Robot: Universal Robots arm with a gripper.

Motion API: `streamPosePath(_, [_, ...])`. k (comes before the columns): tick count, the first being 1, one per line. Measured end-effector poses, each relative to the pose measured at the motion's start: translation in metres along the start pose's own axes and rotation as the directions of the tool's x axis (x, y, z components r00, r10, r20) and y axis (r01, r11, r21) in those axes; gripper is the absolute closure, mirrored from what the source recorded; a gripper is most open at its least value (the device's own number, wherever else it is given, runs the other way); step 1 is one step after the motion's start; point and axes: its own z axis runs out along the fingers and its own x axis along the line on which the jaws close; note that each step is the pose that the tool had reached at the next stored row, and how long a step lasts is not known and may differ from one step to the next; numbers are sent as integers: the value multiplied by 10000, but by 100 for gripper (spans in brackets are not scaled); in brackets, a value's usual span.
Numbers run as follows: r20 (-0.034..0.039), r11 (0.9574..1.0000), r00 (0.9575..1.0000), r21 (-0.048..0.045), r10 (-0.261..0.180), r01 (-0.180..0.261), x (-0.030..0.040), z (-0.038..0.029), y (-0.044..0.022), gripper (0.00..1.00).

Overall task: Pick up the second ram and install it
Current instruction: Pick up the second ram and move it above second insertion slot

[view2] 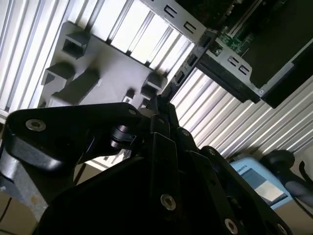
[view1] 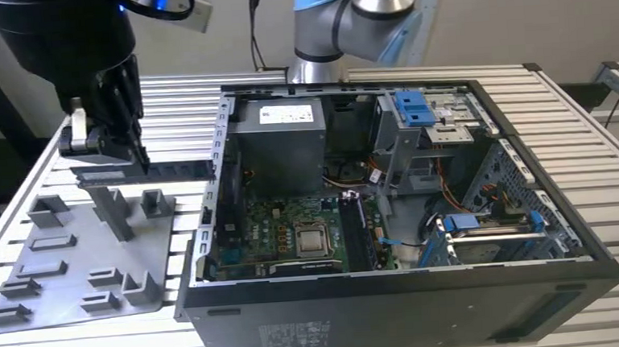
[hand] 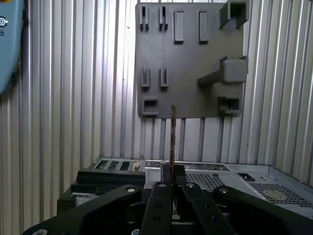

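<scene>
Here your tool [view1: 109, 160] is clamped on the second ram [view1: 180, 170], level and edge-down above the holder plate [view1: 74, 277] at nine o'clock from the open case [view1: 404, 313], probably to meet a slot squarely.

Near-black second ram [view1: 175, 171], grey holder plate [view1: 73, 256] (silver ribbed table [view1: 600, 172])

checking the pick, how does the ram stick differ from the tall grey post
The ram stick is dark and thin; the tall grey post is paler and thicker. The ram stick lies level, clamped in the gripper; the post stands upright on the holder plate. Both are long, narrow.
</scene>
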Motion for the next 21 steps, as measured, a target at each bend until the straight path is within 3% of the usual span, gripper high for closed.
streamPosePath(4, [2,10000,10000,-37,2,-1,6,-3,-178,86])
streamPosePath(21, [2,10000,10000,-46,2,-2,31,-17,-906,86])
